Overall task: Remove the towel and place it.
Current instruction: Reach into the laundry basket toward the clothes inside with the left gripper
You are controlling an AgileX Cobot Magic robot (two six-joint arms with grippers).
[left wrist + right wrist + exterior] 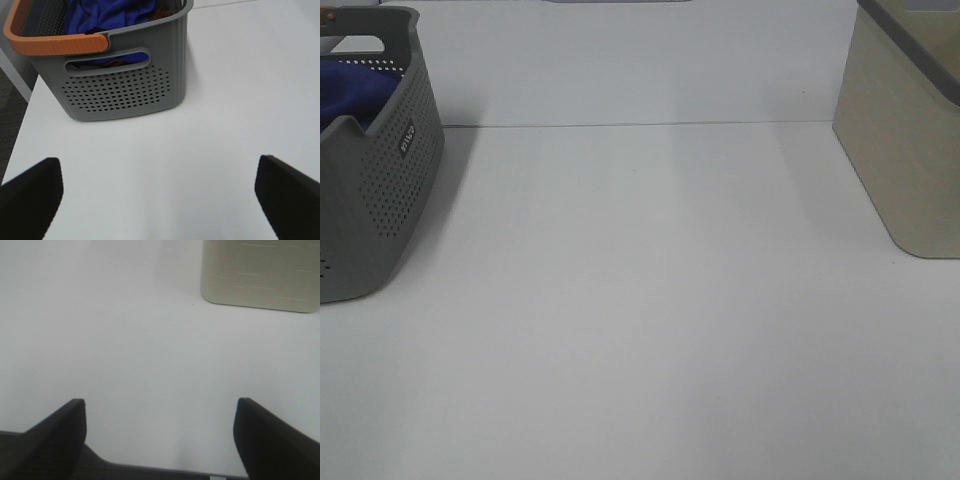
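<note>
Towel [107,12] lay bunched in basket [125,92], far left. Left gripper [160,197], right gripper [160,437] both spread wide, empty. Best was pinching top fold.

One grey perforated plastic basket [125,92] with an orange handle. One royal-blue plush towel [107,12], inside the basket. One beige rectangular plastic bin [910,160], well apart from the basket. One white counter [640,320] under the basket. Two black-fingered tools: left tool [159,172], right tool [160,412].
</note>
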